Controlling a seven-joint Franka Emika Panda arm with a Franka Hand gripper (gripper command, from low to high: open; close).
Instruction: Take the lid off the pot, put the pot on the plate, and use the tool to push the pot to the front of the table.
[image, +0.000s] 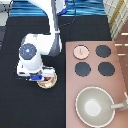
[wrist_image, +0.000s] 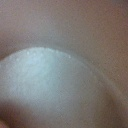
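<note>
Gripper (image: 44, 76) sat low over the pot (image: 48, 82) on the plate (image: 52, 86), left of centre on the black table (image: 30, 110); its opening could not be told. Lid (image: 80, 51) lay off the pot on the stove (image: 120, 80) at upper right. Wrist view showed only a pale curved surface, close up.

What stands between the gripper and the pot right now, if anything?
Nothing visible does. The gripper is low over the pot, which sits on the plate on the table. The lid lies apart on the stove, toward the exterior view's right.
</note>
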